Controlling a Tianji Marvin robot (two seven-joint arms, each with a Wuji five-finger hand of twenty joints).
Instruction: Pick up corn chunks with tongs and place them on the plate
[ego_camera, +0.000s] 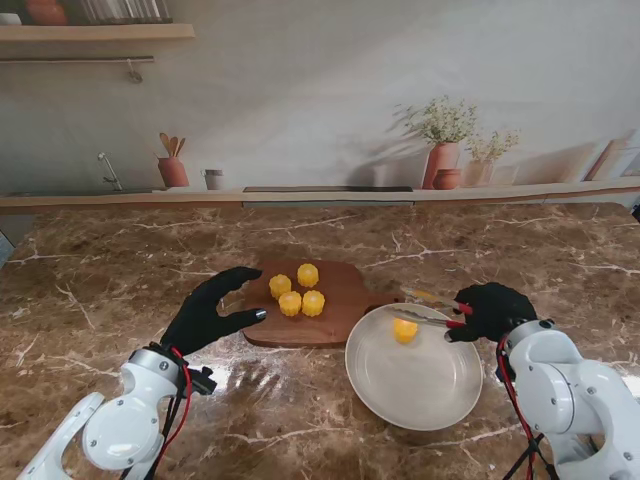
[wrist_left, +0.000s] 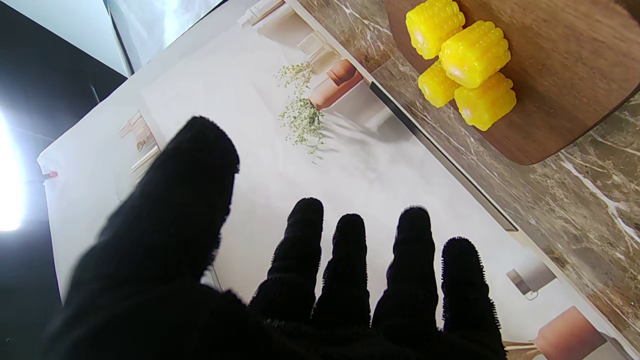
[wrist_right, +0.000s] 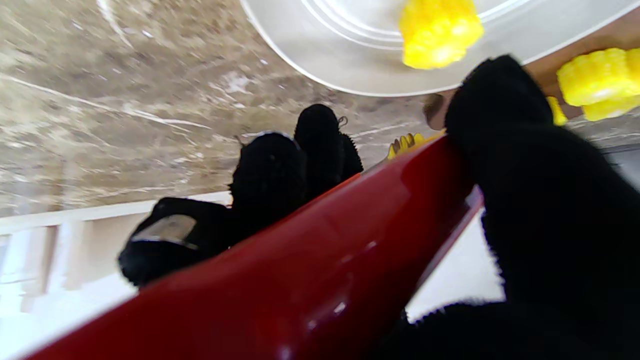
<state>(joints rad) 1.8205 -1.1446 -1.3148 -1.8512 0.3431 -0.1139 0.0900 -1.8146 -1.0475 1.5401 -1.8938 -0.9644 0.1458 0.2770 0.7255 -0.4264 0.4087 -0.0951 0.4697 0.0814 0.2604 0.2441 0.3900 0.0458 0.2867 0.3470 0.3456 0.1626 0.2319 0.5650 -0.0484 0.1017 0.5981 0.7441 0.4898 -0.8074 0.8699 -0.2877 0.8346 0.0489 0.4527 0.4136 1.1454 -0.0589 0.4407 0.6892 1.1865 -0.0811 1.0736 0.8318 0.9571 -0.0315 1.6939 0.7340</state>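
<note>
**Tongs over the plate, four chunks to go: where it could slip**

The right hand (ego_camera: 489, 310) is wrapped around the red handle of the tongs (ego_camera: 428, 309), fingers curled tight on it; the arms of the tongs reach out toward the robot's left, one over the plate's far rim, the other just past it. Their tips look parted, with one corn chunk (ego_camera: 405, 330) lying on the plate (ego_camera: 413, 390) just beside the nearer tip and seemingly free of it. If the tongs sweep back low, a tip could nudge that chunk and roll it toward the rim

The left hand (ego_camera: 208, 311) holds nothing, fingers spread, hovering at the left edge of the cutting board (ego_camera: 340, 300). Four corn chunks (ego_camera: 296, 290) sit bunched on the board, some touching. Judging by that clustering, closing the tongs on one could push its neighbours off the board onto the surface (ego_camera: 120, 280). The ribbed, rounded sides may also squirt out of a shallow pinch
</note>
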